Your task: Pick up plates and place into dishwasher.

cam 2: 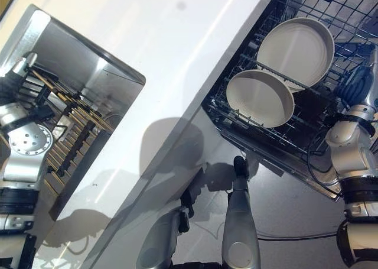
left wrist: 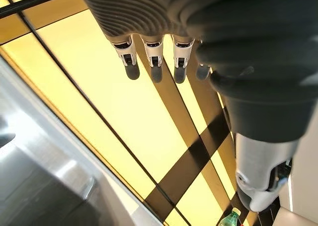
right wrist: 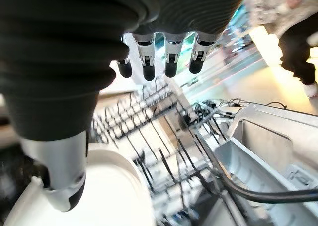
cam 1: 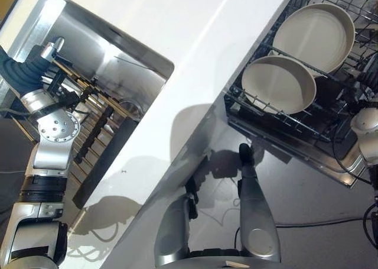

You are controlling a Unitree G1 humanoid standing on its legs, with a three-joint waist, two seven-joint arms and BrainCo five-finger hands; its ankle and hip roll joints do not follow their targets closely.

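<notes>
Two round white plates stand on edge in the dishwasher's wire rack (cam 1: 331, 124): a larger one (cam 1: 313, 35) behind and a smaller one (cam 1: 277, 86) in front. My right hand (right wrist: 166, 54) hovers over the rack beside the plates, fingers straight, thumb apart, holding nothing. A white plate's rim (right wrist: 99, 196) shows just under its thumb. My left hand (cam 1: 23, 74) is at the far left over the steel sink (cam 1: 106, 62). In its wrist view the fingers (left wrist: 154, 62) are straight with nothing in them.
A white counter (cam 1: 195, 74) runs between the sink and the dishwasher. A slatted drying rack (cam 1: 94, 124) lies in the sink. A person's dark-trousered leg (right wrist: 298, 37) stands beyond the dishwasher. A green bottle (left wrist: 229, 218) sits low in the left wrist view.
</notes>
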